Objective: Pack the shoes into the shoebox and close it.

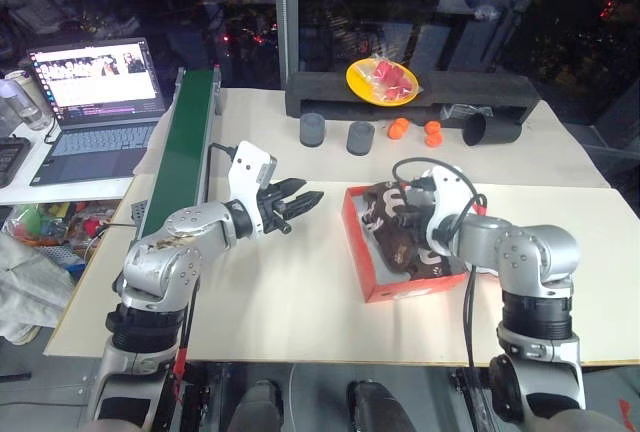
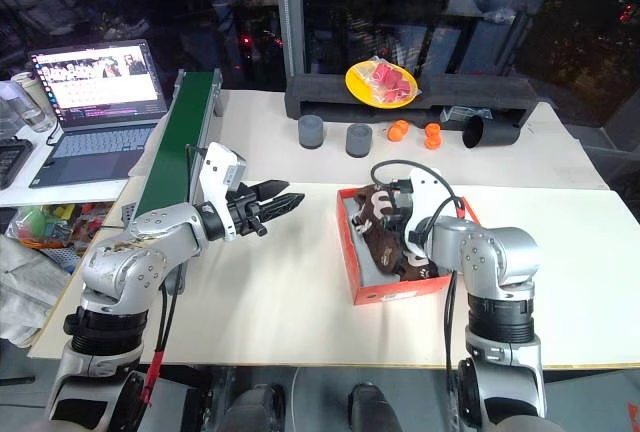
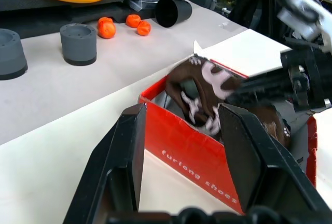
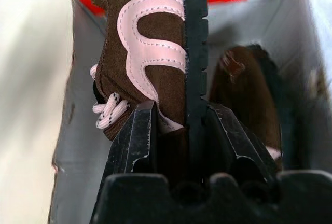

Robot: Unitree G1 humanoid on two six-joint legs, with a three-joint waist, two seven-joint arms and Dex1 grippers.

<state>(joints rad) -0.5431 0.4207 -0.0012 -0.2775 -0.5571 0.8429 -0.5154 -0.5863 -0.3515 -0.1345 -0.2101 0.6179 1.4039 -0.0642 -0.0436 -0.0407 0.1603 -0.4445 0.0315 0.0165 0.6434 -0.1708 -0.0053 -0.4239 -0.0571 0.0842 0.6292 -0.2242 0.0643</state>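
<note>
The cream table [image 1: 290,292] carries the shoebox [image 1: 400,287], grey cylinders [image 1: 313,130], orange balls [image 1: 399,128], a black cup [image 1: 490,130].

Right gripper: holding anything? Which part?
Yes. The right gripper is clamped on a brown shoe at one end, one finger on the upper and one on the sole edge, inside the shoebox. The left gripper is open and empty.

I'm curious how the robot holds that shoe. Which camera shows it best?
The right wrist view: the brown shoe stands on edge, pinched at one end by the right gripper, inside the shoebox. The eye views show it half hidden behind the arm; the left wrist view shows it partly hidden by the grippers.
</note>
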